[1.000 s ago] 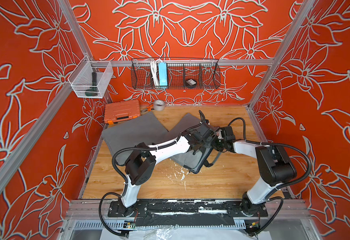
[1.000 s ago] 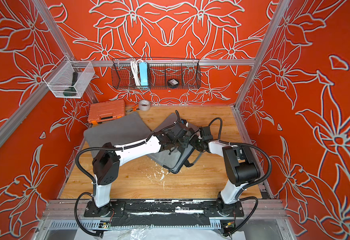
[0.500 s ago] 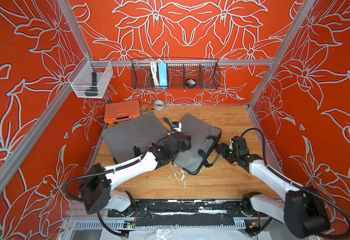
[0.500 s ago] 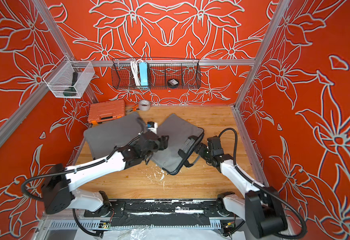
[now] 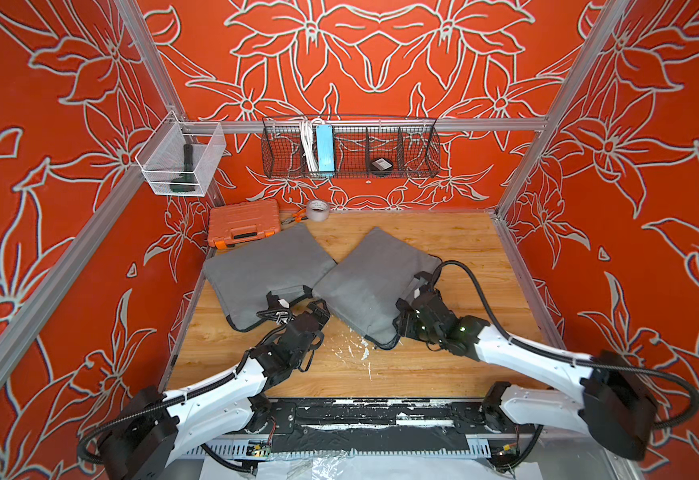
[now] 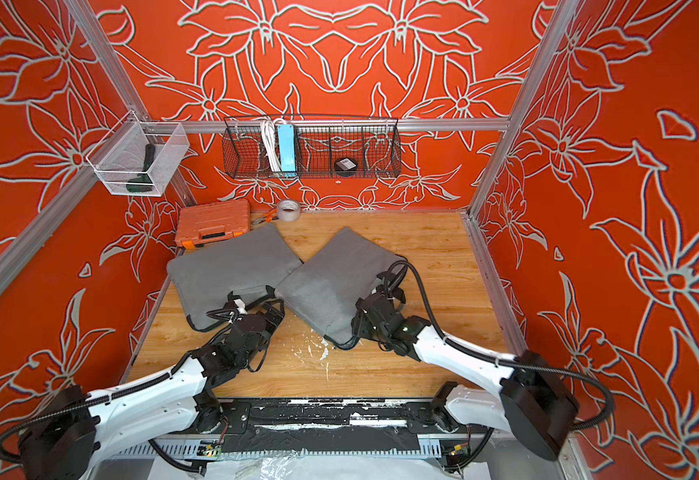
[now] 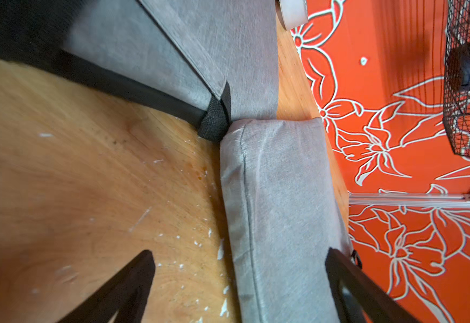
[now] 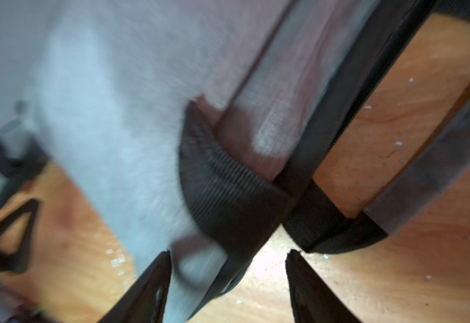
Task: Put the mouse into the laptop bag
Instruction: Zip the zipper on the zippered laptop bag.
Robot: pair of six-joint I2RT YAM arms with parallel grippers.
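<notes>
Two grey laptop bags lie on the wooden table in both top views, the left one [image 5: 264, 266] and the right one [image 5: 372, 274] meeting at a corner. No mouse shows in any view. My left gripper [image 5: 318, 309] is open just in front of that corner. In the left wrist view the left gripper [image 7: 238, 251] has its jaws wide apart over the right bag's edge [image 7: 278, 212]. My right gripper [image 5: 401, 320] is at the right bag's near corner. In the blurred right wrist view the right gripper [image 8: 228, 251] is open astride the black strap [image 8: 228, 190], not pinching it.
An orange tool case [image 5: 243, 222] and a tape roll [image 5: 317, 210] sit at the back left of the table. A black wire basket [image 5: 349, 147] hangs on the back wall. A clear bin [image 5: 179, 160] hangs on the left wall. White flecks [image 5: 358, 353] mark the wood.
Both arms have drawn back toward the front from over the right bag. The left gripper went from shut to wide open. The right bag now lies flat.
</notes>
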